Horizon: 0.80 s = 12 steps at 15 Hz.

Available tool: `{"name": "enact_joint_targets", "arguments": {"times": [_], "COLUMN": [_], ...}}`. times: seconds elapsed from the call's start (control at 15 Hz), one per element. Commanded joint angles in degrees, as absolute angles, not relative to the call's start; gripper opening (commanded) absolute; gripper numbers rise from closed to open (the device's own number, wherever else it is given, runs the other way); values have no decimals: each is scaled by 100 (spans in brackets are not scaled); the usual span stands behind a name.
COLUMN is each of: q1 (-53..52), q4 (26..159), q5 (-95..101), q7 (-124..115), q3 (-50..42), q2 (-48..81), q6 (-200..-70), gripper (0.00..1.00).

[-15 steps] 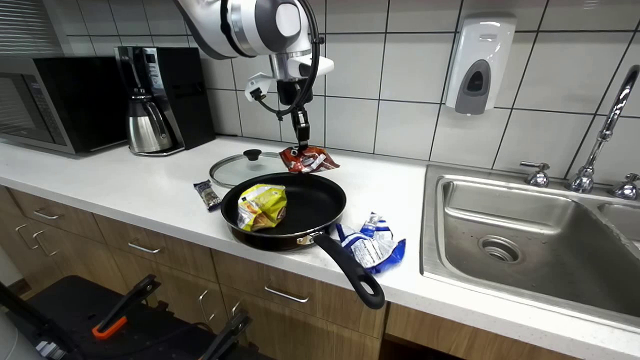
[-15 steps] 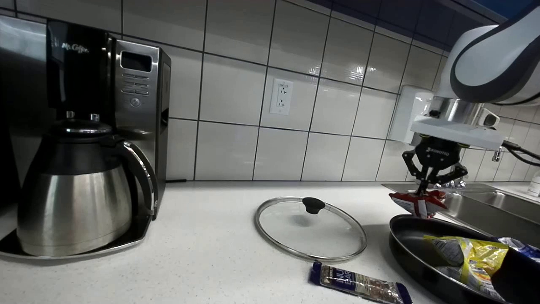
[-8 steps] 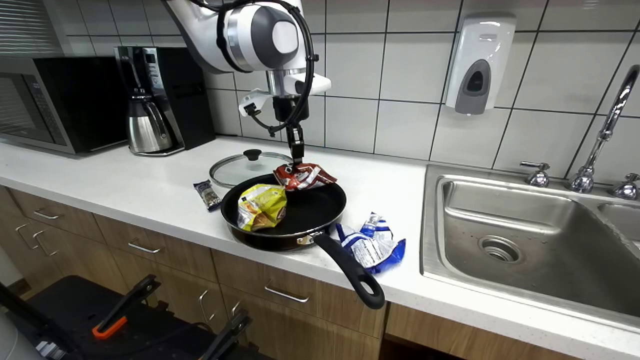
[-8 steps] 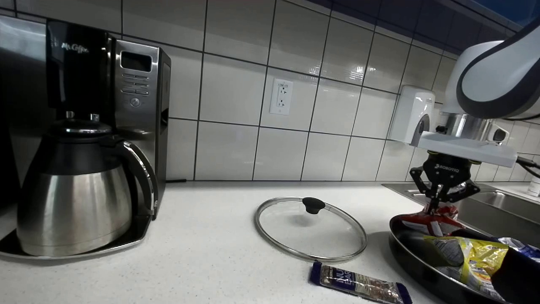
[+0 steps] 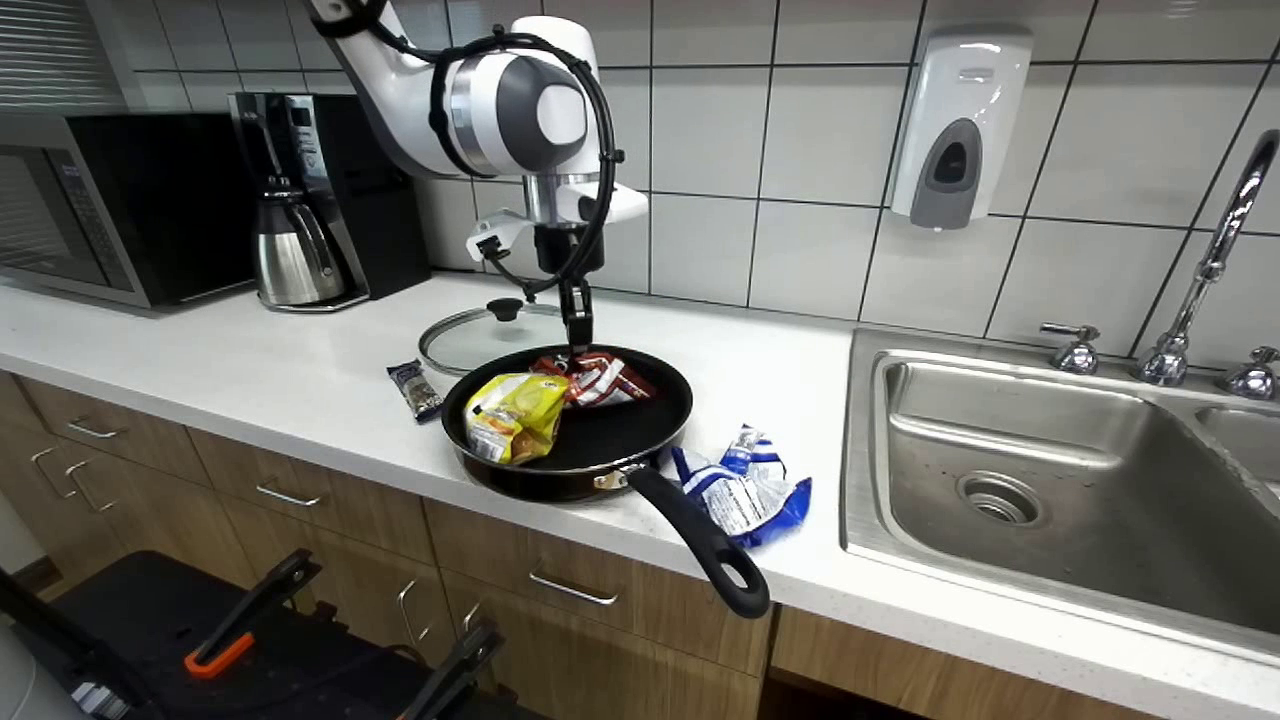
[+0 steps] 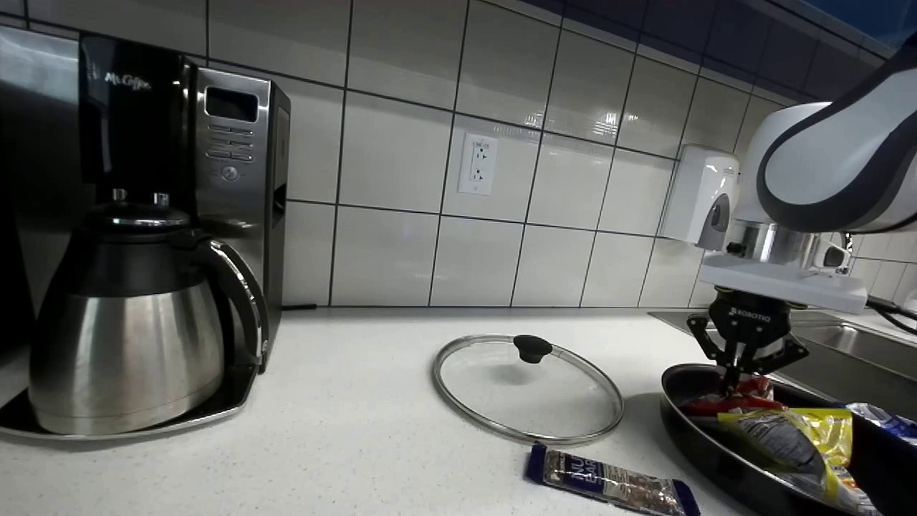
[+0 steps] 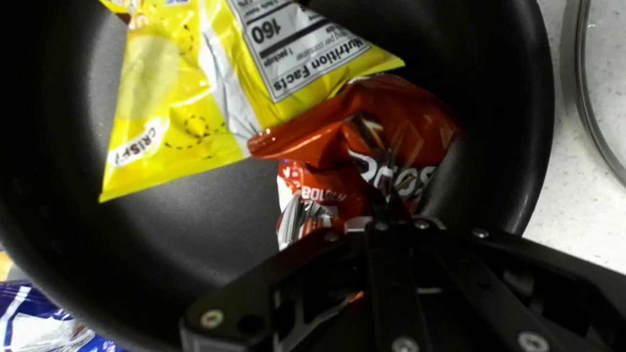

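Red snack bag (image 7: 327, 142) sits inside the pan (image 5: 620, 435), against the yellow bag (image 7: 195, 107). To place it cleanly, I judge it best to sink straight, spread only once the pan's bottom bears the weight, and avoid dragging its neighbour. It lies directly beneath me, crumpled top clamped in my jaws.

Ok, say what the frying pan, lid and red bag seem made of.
Frying pan: probably metal, matte black coating, by its dull inner sheen.
Lid: smooth, likely glass (the counter shows through); apparently metal-edged, by its shine.
Red bag: glossy, apparently thin plastic film, by its creases and highlights.
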<state>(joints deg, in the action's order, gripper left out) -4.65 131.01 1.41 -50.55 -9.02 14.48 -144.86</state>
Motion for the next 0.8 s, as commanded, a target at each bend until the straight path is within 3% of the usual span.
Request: {"name": "enact_joint_targets", "arguments": {"times": [0.0, 0.13, 0.2, 0.33, 0.73], "q1": [-397, -392, -386, -384, -380], "q4": [13025, 13017, 13020, 13059, 13175], "q5": [93, 70, 45, 40, 126], "q7": [-5117, -5143, -5129, -5156, -5259], "q3": [-801, -814, -808, -822, -876], "q2": [1513, 1524, 1519, 1464, 1142], "q6": [-14323, -14292, -14281, -14309, -14409], "gripper": [0, 0, 22, 32, 77]}}
